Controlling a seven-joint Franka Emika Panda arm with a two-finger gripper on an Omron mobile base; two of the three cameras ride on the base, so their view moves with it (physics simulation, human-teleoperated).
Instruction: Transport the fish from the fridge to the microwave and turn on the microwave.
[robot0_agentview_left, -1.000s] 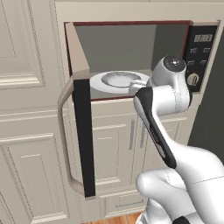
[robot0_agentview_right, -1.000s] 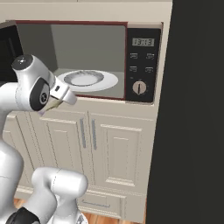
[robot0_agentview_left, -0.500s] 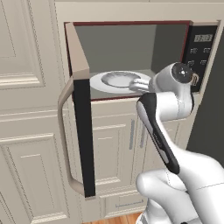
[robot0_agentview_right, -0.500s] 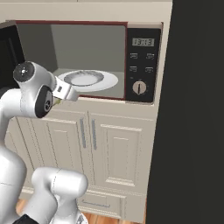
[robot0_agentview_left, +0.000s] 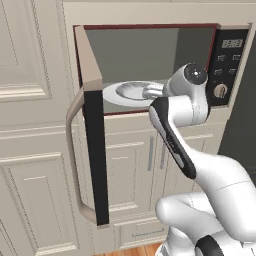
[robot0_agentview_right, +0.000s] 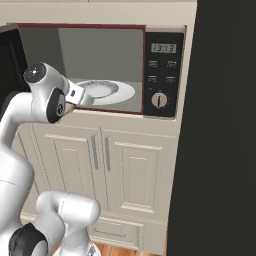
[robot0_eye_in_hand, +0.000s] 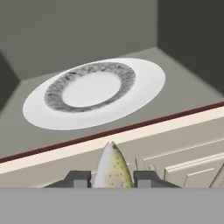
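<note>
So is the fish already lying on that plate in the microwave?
No, the fish sits between the gripper's fingertips, outside the microwave; the plate is bare.

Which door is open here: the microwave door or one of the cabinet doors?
The microwave door, with its curved handle, stands swung out to the left; the cream cabinet doors below are shut.

Fish (robot0_eye_in_hand: 113, 168): pale yellow-green, dark speckles. Turntable plate (robot0_eye_in_hand: 94, 92): white w/ grey mottled ring. Microwave (robot0_agentview_right: 97, 70): grey inside, dark red rim, beige frame, black panel (robot0_agentview_right: 162, 75). Cabinets (robot0_agentview_right: 115, 165) cream.
</note>
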